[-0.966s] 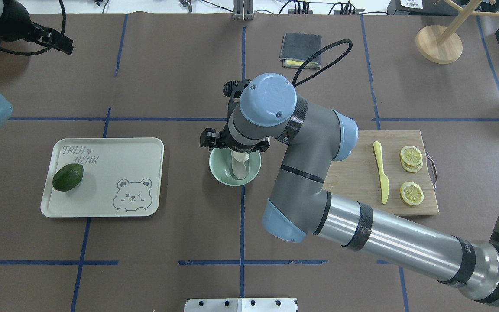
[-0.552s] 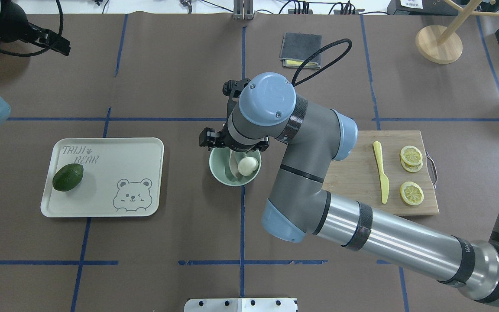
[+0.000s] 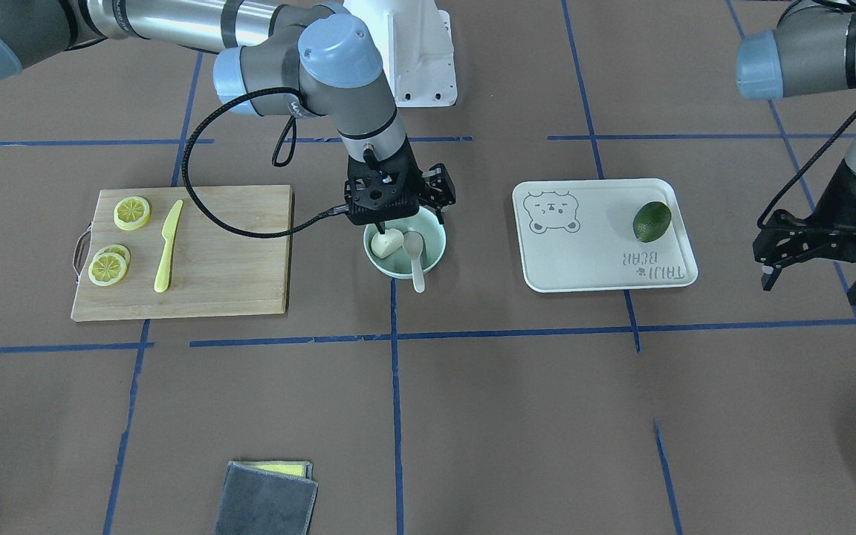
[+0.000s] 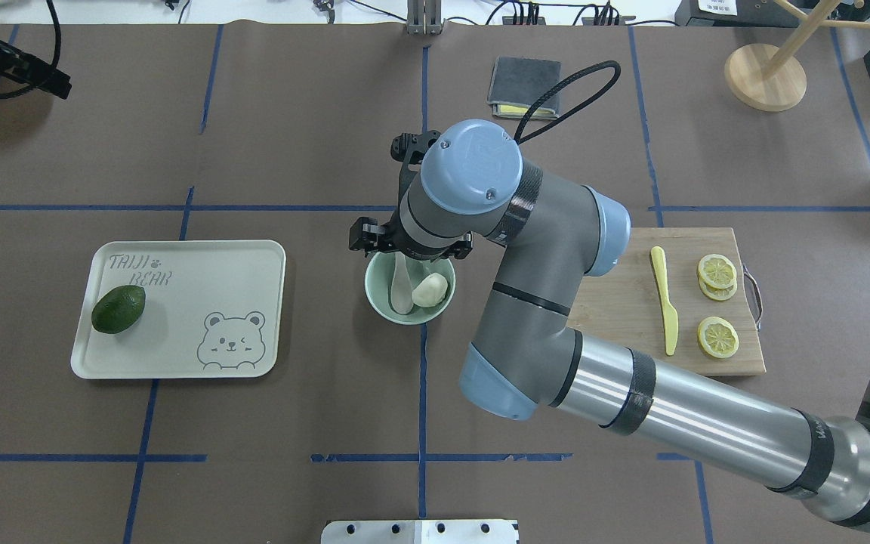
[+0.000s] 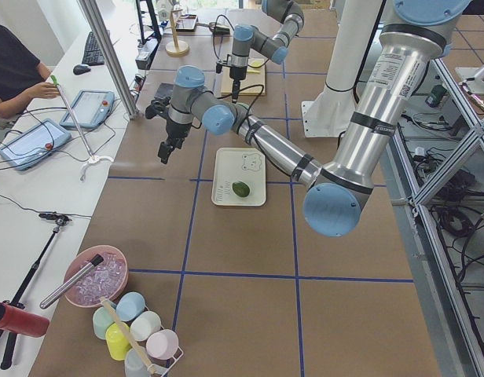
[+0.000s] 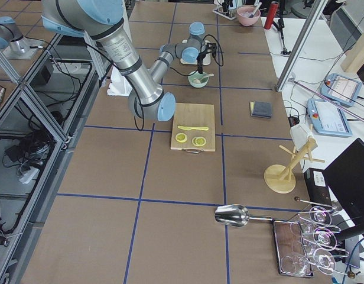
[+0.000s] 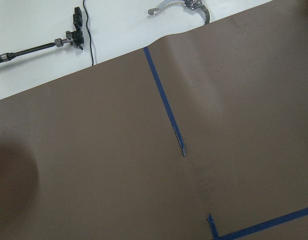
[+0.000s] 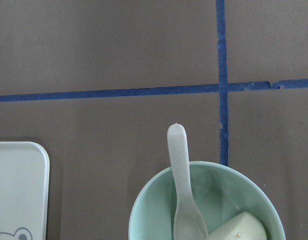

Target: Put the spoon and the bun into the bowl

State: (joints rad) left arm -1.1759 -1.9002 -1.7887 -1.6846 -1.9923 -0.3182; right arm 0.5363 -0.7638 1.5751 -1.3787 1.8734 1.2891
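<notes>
The table (image 4: 291,423) is covered with a matte brown sheet, marked into rectangles by blue tape lines (image 4: 421,393). Along its long edge on the operators' side runs a white bench (image 5: 38,196) with a slanted aluminium post (image 5: 108,59). Past the opposite edge, an open metal frame (image 5: 454,169) stands over grey floor (image 6: 16,225) with cables (image 6: 28,168). The light is even and shadows are faint.

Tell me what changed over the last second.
The right gripper let go of the bun, which dropped into the bowl, nudging the spoon slightly aside. The left gripper drew farther out to the robot's left. The bowl, bear-print tray, green fruit and cutting board stayed put.
</notes>
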